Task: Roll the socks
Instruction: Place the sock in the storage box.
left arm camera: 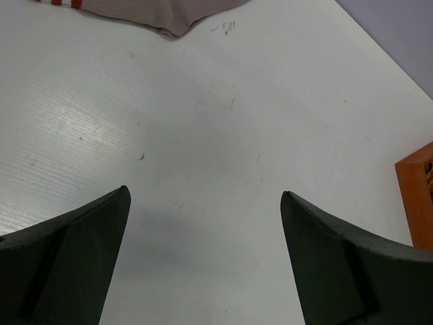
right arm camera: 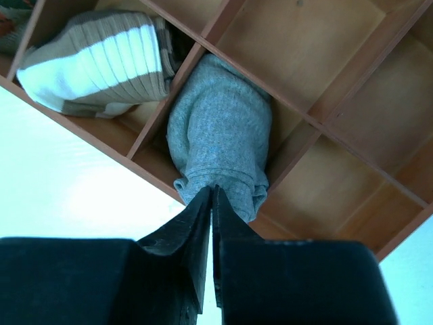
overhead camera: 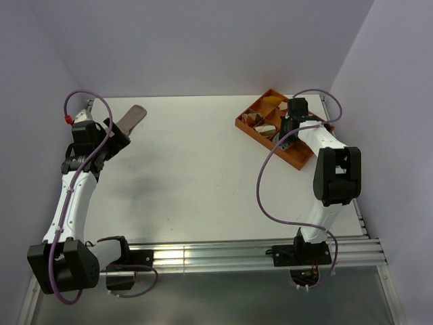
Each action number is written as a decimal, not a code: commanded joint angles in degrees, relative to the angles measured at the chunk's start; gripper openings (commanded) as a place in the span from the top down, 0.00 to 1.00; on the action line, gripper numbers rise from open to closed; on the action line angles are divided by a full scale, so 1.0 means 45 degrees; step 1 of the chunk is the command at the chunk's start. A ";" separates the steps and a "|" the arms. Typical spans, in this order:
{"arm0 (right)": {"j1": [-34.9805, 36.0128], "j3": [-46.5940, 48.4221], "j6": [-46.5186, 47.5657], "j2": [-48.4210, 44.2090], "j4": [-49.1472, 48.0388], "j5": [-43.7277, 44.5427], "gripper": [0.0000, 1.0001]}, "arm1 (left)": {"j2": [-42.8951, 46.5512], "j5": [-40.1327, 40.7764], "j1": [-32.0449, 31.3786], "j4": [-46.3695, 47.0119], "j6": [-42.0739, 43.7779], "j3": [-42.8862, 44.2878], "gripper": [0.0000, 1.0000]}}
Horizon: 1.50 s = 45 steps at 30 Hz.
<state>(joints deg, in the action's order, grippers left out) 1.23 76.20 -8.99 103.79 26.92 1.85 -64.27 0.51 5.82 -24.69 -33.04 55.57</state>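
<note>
White table [right arm camera: 67, 169]; grey sock [right arm camera: 220, 128] in orange tray [right arm camera: 352, 159], touching right gripper [right arm camera: 212, 193] tips.

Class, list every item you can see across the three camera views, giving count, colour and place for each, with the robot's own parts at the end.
pinkish-tan sock: one, red and white cuff stripes, flat at the table's far left.
grey sock: one, grey, bunched in a tray compartment.
striped cloth bundle: one, brown and white, in the neighbouring compartment.
divided tray: one, orange, far right of the table.
table: one, white.
cables: two, purple, one along each arm.
left gripper: one, black, open over bare table near the pinkish-tan sock.
right gripper: one, black, shut on the grey sock's end.
</note>
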 commanded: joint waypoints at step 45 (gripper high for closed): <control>-0.0177 0.1406 -0.0969 -0.4699 0.2027 -0.0686 0.36 | 0.0415 -0.0271 0.0053 0.0544 0.0212 -0.0123 0.02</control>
<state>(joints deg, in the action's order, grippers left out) 0.25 81.03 -11.64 93.21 36.62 -3.42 -64.23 -0.25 5.82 -24.40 -33.04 55.51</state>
